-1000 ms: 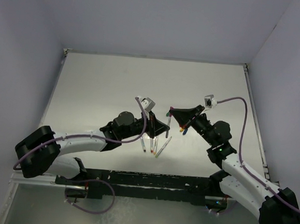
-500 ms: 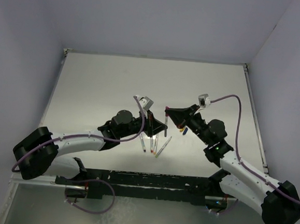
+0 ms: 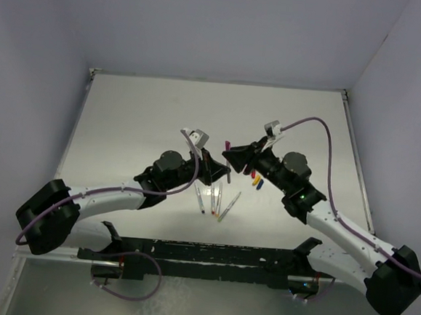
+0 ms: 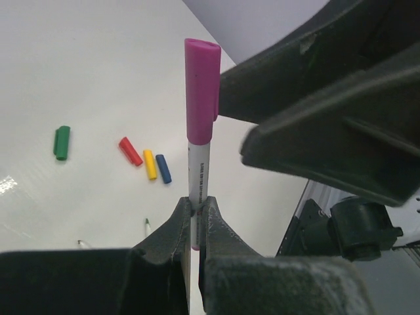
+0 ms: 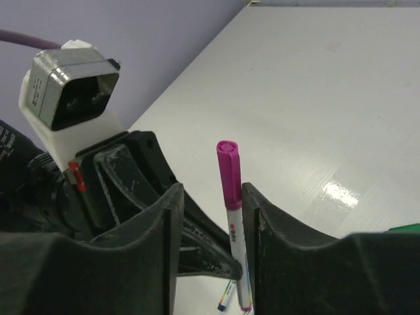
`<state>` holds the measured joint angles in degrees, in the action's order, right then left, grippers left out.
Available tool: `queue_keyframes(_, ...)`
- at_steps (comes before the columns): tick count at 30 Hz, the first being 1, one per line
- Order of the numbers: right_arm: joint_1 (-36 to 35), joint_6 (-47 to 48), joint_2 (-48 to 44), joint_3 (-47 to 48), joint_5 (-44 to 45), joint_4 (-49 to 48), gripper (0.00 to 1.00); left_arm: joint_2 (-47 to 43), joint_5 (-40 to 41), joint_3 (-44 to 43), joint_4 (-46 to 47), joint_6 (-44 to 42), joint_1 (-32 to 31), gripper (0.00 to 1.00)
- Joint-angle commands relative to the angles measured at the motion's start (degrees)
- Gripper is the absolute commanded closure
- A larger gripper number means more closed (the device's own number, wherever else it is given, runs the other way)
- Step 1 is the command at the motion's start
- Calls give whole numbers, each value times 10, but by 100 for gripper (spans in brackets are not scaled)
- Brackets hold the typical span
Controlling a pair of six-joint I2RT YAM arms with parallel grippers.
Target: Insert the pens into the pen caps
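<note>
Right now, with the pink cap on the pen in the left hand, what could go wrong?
1. The right hand has its fingers close either side of the capped pen; pulling away crookedly could snag the cap or knock the pen.
2. The left hand pinches the pen only near its lower end, so a bump could tilt it.
3. I cannot tell whether the cap is fully seated; it might drop off.

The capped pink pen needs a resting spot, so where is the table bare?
Bare: the far table up to the back wall, and the strip left of the left arm. Crowded: the centre, where the left claw and right claw meet by the loose pens and caps.
</note>
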<state>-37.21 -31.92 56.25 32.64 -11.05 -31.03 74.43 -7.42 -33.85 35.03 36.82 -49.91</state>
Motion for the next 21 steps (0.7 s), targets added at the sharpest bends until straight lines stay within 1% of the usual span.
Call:
queue_keyframes(1, -16, 52, -6, 72, -10, 81, 48, 0, 62, 13, 23, 15, 17, 100)
queue_keyframes(3, -15, 60, -13, 95, 2, 101, 40, 4, 74, 24, 2, 17, 17, 100)
queue_keyframes(4, -16, 71, -18, 105, 15, 109, 35, 5, 82, 27, -11, 16, 17, 100)
queue_keyframes(5, -16, 78, -26, 113, 25, 117, 26, 7, 90, 27, -28, 13, 17, 100)
queue_keyframes(6, -16, 85, -34, 119, 35, 123, 14, 7, 104, 27, -47, 11, 18, 100)
queue_keyframes(7, -16, 91, -42, 123, 47, 131, 6, 7, 113, 25, -65, 9, 20, 100)
queue_keyframes(8, -16, 94, -51, 125, 63, 143, 1, 6, 119, 23, -80, 9, 25, 100)
queue_keyframes(11, -16, 97, -72, 128, 118, 186, 0, 2, 130, 8, -129, 5, 51, 100)
queue_keyframes(15, -16, 78, -87, 115, 222, 242, 0, 10, 144, -34, -220, -13, 103, 100)
queue_keyframes(17, -16, 68, -94, 107, 285, 263, 0, 31, 143, -67, -277, -16, 135, 100)
queue_keyframes(19, -16, 66, -98, 104, 317, 284, 0, 61, 137, -99, -327, -11, 169, 100)
queue_keyframes(21, -15, 65, -98, 103, 336, 306, 0, 90, 115, -123, -348, -15, 199, 100)
